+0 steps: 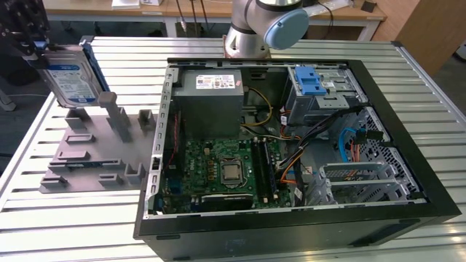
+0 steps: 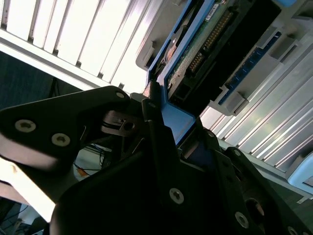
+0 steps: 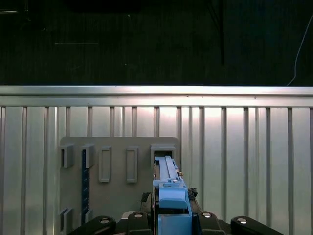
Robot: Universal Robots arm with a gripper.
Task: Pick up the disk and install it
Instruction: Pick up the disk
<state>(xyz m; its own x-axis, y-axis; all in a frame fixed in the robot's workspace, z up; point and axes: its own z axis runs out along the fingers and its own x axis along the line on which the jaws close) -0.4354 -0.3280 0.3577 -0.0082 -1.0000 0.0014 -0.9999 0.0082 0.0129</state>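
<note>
And there we had it: the gripper [image 1: 38,50] was clamped on the disk [image 1: 71,76], up at ten o'clock in the exterior view, over the grey holder plate [image 1: 87,148]. In the second wrist view we saw its fingers [image 2: 155,137] pinching the blue bracket [image 2: 178,122]. The disk stood tilted, its lower edge near a holder slot [image 3: 163,149]; touching or clear, we couldn't tell. The open computer case [image 1: 291,229] sat at three o'clock of it.

Slatted metal table [image 1: 65,229], wooden desks [image 1: 80,11] behind, wooden panel [image 1: 429,27] at the exterior view's right, dark floor [image 1: 11,125].
</note>
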